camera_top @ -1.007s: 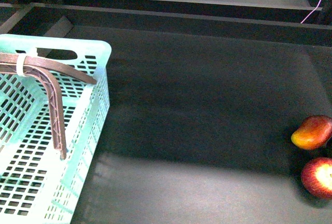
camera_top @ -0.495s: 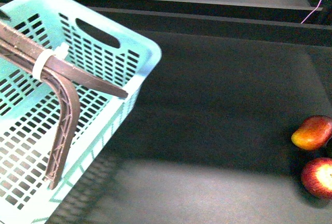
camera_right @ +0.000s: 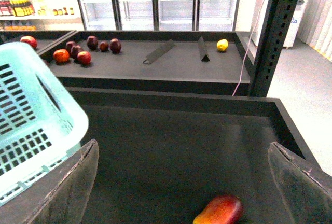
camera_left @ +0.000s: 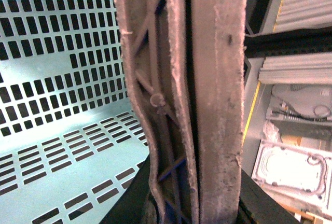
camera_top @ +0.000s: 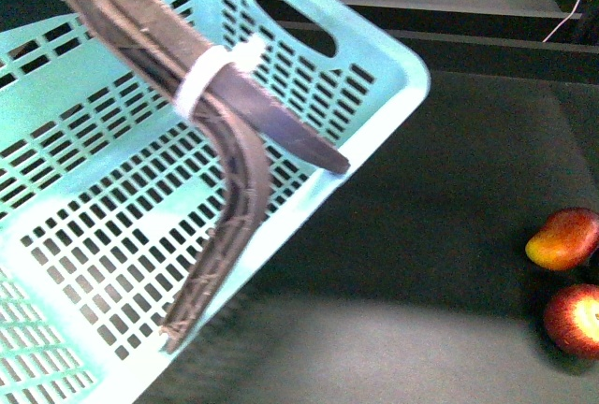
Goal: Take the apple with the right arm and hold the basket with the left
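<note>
Well apart: apple (camera_top: 573,320), left end effector (camera_left: 193,209).

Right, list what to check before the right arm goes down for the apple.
1. The right gripper open: ok, fingers spread wide, nothing between them.
2. The apple uncovered: ok, nothing lies on it.
3. The apple in the right wrist view: not ok, only the mango-like fruit shows there.
4. Room for fingers beside that fruit: cannot tell, the two lie close together.
5. The left gripper on the basket handle: ok, the handle sits clamped between its fingers.
6. The basket clear of the apple: ok, it hangs tilted well to the left.
</note>
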{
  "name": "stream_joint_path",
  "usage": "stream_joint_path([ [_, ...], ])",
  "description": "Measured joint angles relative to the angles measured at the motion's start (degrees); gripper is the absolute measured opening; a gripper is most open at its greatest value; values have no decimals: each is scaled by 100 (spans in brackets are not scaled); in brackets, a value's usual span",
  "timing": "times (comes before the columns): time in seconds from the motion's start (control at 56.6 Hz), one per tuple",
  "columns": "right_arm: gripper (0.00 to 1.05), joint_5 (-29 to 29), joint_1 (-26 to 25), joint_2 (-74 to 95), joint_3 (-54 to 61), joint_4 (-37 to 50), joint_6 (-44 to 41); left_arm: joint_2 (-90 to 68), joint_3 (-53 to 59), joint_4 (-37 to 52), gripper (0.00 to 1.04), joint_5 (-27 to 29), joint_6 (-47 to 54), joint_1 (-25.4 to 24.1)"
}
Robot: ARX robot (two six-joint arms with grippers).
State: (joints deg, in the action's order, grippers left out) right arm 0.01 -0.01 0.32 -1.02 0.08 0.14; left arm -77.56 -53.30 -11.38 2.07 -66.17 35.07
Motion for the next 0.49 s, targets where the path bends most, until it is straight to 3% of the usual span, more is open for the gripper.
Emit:
stream_joint_path([
  [0.124,96,4,0,0,0,0,0,-297,-286,28,19,-35,-111,531],
  [0.495,96,7,0,0,0,0,0,-586,-540,168,19,13,-96,710],
])
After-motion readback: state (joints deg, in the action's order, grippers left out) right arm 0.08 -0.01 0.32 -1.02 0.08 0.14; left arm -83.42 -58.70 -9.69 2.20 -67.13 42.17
